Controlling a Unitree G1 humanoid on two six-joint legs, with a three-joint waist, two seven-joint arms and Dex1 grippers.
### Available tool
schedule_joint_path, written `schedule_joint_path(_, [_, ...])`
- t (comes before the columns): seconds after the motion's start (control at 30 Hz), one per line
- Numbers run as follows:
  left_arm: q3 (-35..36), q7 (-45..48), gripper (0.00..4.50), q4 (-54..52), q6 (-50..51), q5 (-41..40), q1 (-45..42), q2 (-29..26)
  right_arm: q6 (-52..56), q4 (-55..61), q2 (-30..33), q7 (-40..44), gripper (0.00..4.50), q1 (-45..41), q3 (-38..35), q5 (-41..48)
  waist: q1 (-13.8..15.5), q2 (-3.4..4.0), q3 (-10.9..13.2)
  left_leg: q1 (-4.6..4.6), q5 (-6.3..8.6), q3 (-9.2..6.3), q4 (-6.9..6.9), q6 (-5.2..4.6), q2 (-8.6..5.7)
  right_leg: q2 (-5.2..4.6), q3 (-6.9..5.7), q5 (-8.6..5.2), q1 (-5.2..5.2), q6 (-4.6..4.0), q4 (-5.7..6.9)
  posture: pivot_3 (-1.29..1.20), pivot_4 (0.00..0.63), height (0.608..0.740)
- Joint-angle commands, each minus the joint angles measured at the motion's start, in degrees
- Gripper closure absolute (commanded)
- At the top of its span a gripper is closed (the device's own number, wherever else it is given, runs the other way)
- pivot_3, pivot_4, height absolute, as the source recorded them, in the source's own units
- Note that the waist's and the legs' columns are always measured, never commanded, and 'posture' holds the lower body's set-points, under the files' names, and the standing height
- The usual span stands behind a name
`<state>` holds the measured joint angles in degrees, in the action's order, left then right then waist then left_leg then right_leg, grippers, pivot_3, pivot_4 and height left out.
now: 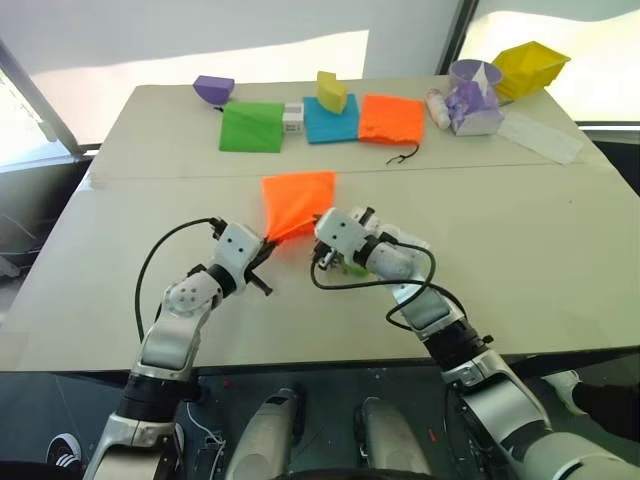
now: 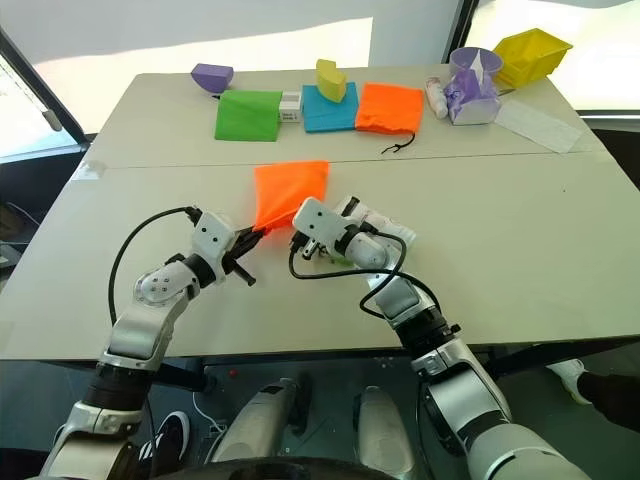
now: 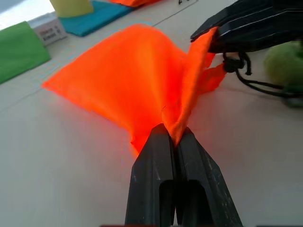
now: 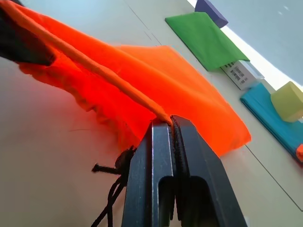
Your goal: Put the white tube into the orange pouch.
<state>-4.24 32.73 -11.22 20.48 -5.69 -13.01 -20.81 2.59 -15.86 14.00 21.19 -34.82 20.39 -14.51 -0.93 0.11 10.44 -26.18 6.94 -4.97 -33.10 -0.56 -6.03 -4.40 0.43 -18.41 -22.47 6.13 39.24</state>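
The orange pouch (image 1: 298, 198) lies mid-table, its mouth end lifted toward me between both grippers. My left gripper (image 1: 268, 240) is shut on the near left corner of the mouth (image 3: 173, 135). My right gripper (image 1: 319, 220) is shut on the pouch's rim at the right (image 4: 169, 122), and the rim is stretched taut between the two. The dark cord (image 3: 246, 78) hangs below the right gripper. A slim white shape, apparently the white tube (image 2: 398, 231), lies on the table just behind my right wrist, mostly hidden.
Along the far edge lie a green pouch (image 1: 252, 127), a blue pouch (image 1: 330, 122) with a yellow block (image 1: 331, 90), another orange pouch (image 1: 392, 118), a purple block (image 1: 213, 88), a whitish-pink bottle (image 1: 437, 108), a purple cup (image 1: 473, 75) and a yellow bin (image 1: 530, 65).
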Motion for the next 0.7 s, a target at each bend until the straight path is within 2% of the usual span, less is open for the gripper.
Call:
schedule_joint_path(0.03, [-2.3, 2.0, 4.50, -8.9, 8.3, -2.8, 0.3, -1.7, -2.3, -0.9, 2.0, -0.2, 4.44, -2.4, -2.5, -0.4, 0.1, 0.00, 0.0, 0.00, 0.00, 0.01, 0.00, 0.00, 0.00, 0.00, 0.00, 0.00, 0.01, 0.00, 0.00, 0.00, 0.150, 0.740])
schedule_joint_path(0.2, [-4.7, 1.0, 4.50, -10.9, 16.4, -4.8, -2.3, -0.4, -4.5, -1.5, 5.8, 3.4, 4.44, -2.2, -2.0, -0.6, 0.1, 0.00, 0.0, 0.07, 0.00, 0.00, 0.01, 0.01, 0.00, 0.00, 0.00, -0.01, 0.06, -0.04, 0.00, 0.00, 0.150, 0.740])
schedule_joint_path(0.3, [-5.8, -0.8, 4.50, -10.3, 16.1, -3.0, -2.8, -0.2, -4.7, 1.2, 8.0, 6.2, 4.44, -0.3, -2.3, 0.2, 0.2, 0.00, 0.0, 0.08, 0.00, 0.01, 0.00, 0.01, -0.01, -0.01, 0.01, -0.01, 0.09, -0.05, -0.01, 0.00, 0.150, 0.740])
schedule_joint_path(0.53, [-5.0, -0.2, 4.50, -7.7, 11.3, -1.8, -1.9, -3.5, -1.8, 8.1, 12.3, 12.2, 4.44, 3.0, -3.7, 2.4, 0.2, 0.00, 0.0, 0.08, -0.01, 0.00, 0.05, 0.00, 0.00, 0.01, 0.09, -0.02, 0.04, -0.05, -0.02, 0.00, 0.150, 0.740])
schedule_joint_path(0.7, [-4.6, -0.3, 4.50, -6.6, 7.7, -1.7, -2.0, -4.2, -0.8, 8.8, 15.2, 14.0, 4.44, 3.8, -4.0, 1.4, 0.4, -0.01, 0.0, 0.08, 0.00, 0.01, 0.04, 0.01, -0.02, -0.04, 0.09, -0.12, 0.07, -0.23, -0.09, 0.00, 0.150, 0.740])
